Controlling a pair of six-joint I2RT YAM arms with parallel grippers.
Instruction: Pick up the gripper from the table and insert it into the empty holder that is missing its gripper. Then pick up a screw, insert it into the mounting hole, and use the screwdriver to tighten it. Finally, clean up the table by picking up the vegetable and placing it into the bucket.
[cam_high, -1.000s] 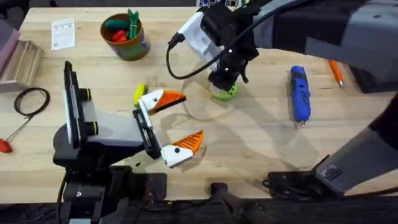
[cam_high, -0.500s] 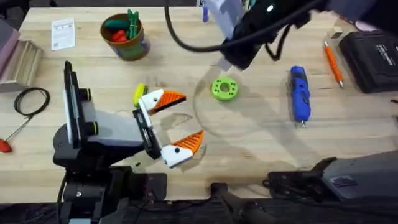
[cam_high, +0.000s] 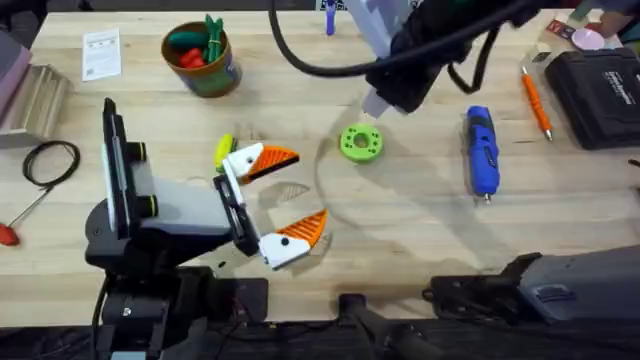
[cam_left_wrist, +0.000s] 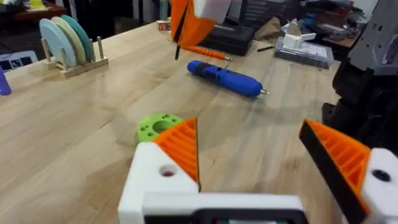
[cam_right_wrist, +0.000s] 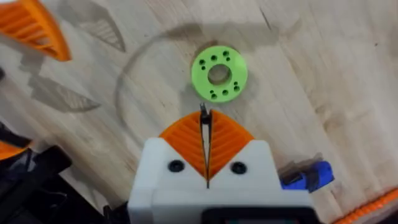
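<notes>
The right gripper (cam_right_wrist: 204, 140) hangs above the table (cam_high: 420, 230), pads pressed together on a thin dark screw (cam_right_wrist: 203, 114) — directly over a green perforated disc (cam_high: 360, 142). The left gripper (cam_high: 282, 196) is held still above the table with its orange tips spread apart. The blue screwdriver (cam_high: 482, 150) lies flat beside the disc; the bucket (cam_high: 203, 62) stands at the far left, vegetables inside.

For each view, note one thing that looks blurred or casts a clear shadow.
Overhead: the right arm is dark and blurred above the green ring. Right wrist: the ring casts a soft shadow on the table. Left wrist: near pads are soft.
</notes>
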